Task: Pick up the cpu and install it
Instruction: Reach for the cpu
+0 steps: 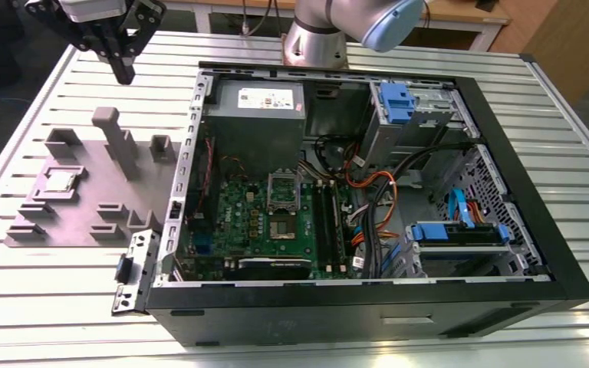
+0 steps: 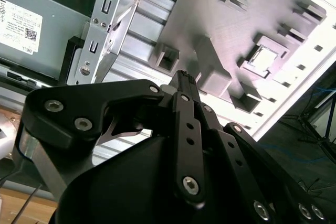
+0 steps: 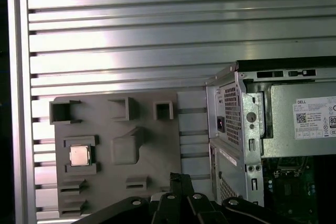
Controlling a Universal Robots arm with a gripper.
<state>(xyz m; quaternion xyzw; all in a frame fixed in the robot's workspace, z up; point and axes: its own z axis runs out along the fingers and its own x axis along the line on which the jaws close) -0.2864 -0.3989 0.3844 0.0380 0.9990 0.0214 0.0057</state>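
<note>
The cpu point(image 1: 61, 180) is a small silvery square lying in a recess of the grey holder plate point(image 1: 90, 218), on the table at the exterior view's left, beside the open computer case. Both wrist views show the cpu point(image 2: 262, 56) point(image 3: 80, 156) flat in its recess. My gripper point(image 1: 123, 75) hangs high above the table's back corner on the exterior view's left, well away from the cpu. It is shut and holds nothing; the fingertips point(image 2: 184, 77) point(image 3: 177, 178) meet. The silvery socket frame point(image 1: 284, 188) sits on the green motherboard inside the case.
The black computer case point(image 1: 540, 230) lies open on the slatted metal table point(image 1: 59, 307), with a grey power supply point(image 1: 258, 115), blue drive brackets point(image 1: 459, 232) and orange cables inside. A tall grey post rises from the holder plate. The arm's base point(image 1: 315, 42) stands behind the case.
</note>
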